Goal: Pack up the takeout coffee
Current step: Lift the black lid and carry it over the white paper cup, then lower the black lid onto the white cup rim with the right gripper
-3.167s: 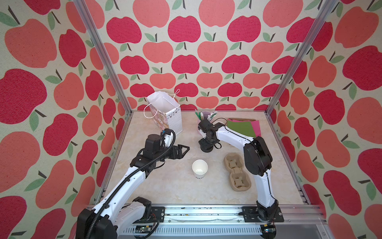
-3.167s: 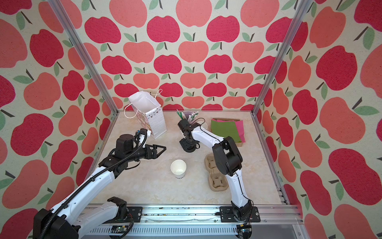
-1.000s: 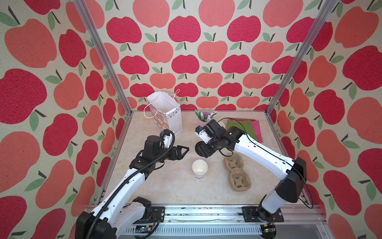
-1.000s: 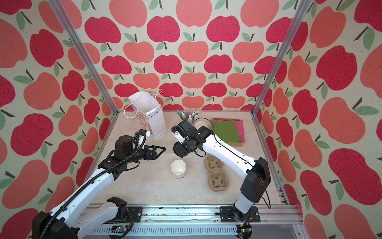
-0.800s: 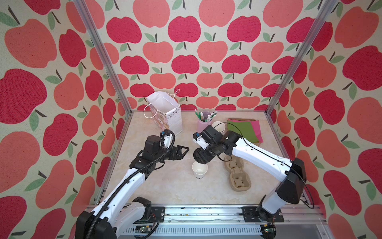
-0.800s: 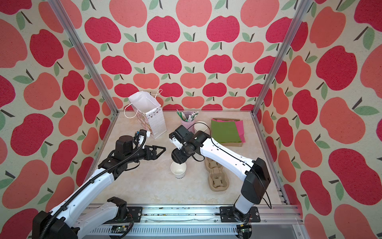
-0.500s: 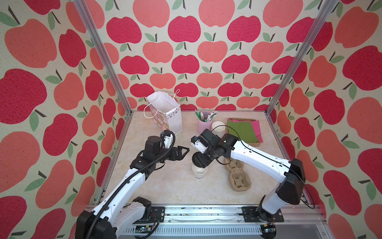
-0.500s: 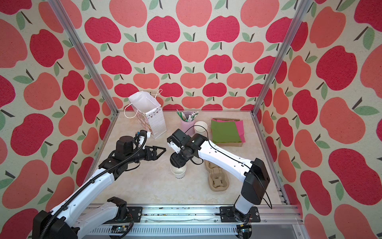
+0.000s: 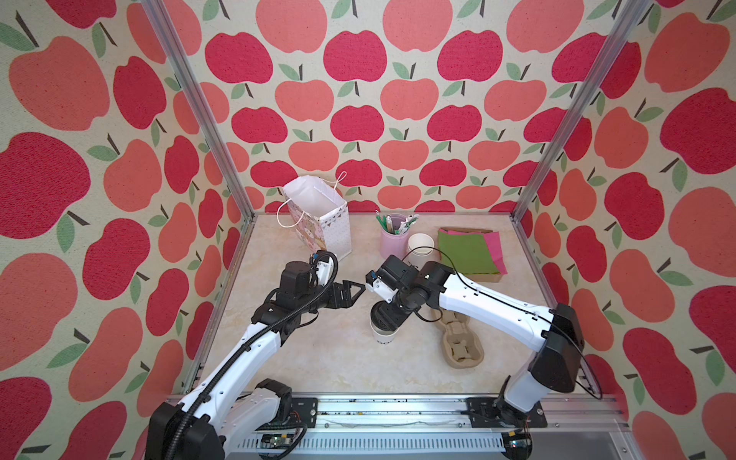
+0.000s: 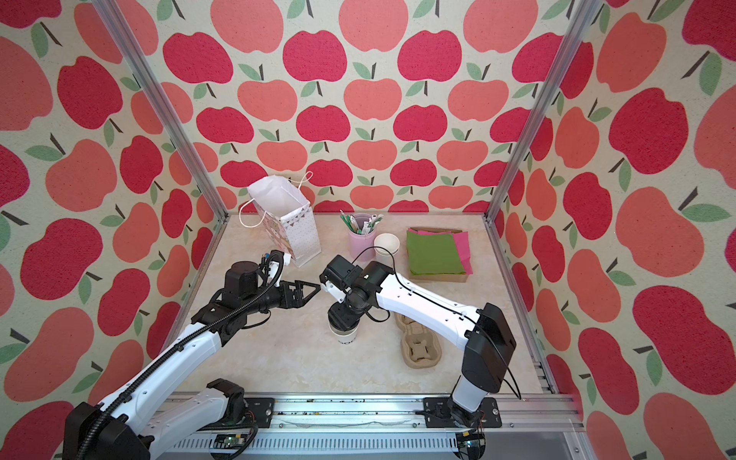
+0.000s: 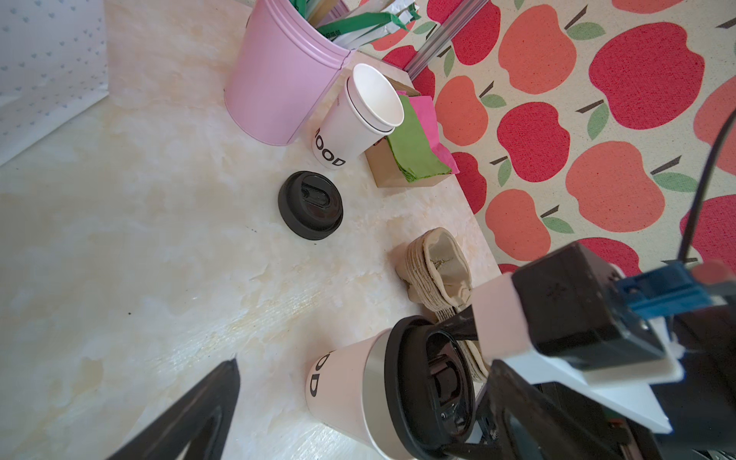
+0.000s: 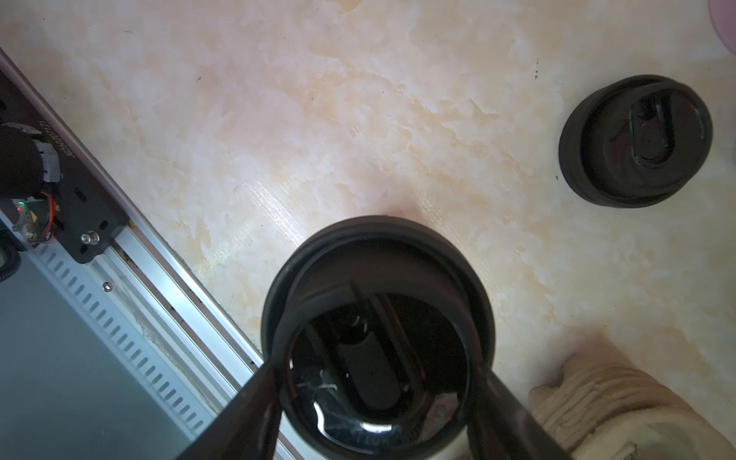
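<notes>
Our right gripper (image 12: 374, 398) clamps the black lid (image 12: 358, 247), perhaps not seated, left gripper (image 9: 352, 295) gaping; we'd grip the light, crushable cup (image 11: 342, 382) gently mid-wall.

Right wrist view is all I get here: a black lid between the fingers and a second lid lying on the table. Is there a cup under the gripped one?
Observer: Yes. The left wrist view shows the black lid in the right gripper sitting on an upright white cup with black lettering.
Operator: Is the other arm helping?
Observer: No. In a top view the left gripper hovers open beside the cup, touching nothing.
Operator: Where is the bag?
Observer: The white bag stands open at the back left of the table.
</notes>
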`<state>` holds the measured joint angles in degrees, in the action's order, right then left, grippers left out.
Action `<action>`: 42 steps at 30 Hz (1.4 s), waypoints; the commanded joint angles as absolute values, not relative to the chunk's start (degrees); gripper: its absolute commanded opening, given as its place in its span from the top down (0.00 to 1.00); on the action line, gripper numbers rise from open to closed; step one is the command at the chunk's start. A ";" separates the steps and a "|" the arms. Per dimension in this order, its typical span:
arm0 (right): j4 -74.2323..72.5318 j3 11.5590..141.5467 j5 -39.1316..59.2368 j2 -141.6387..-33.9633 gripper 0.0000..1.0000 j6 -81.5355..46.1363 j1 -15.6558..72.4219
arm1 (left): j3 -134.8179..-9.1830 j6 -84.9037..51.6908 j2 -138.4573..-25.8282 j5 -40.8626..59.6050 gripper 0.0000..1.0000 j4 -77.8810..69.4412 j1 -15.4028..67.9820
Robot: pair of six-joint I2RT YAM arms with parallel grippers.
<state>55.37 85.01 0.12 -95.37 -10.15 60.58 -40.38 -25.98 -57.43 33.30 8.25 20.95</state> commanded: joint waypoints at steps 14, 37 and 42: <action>57.92 84.83 -0.53 -98.66 0.38 -10.18 62.20 | -39.18 -26.19 -58.35 33.52 0.01 6.68 21.36; 54.20 83.76 -1.49 -98.92 0.38 -9.94 63.80 | -39.29 -26.33 -58.97 33.83 0.01 6.24 21.38; 54.32 83.85 -1.58 -98.97 0.37 -9.51 64.16 | -39.20 -26.33 -59.04 33.77 0.01 6.24 21.38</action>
<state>56.64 84.49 -3.11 -97.80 -11.29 62.24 -39.57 -26.02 -58.52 32.80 7.92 20.88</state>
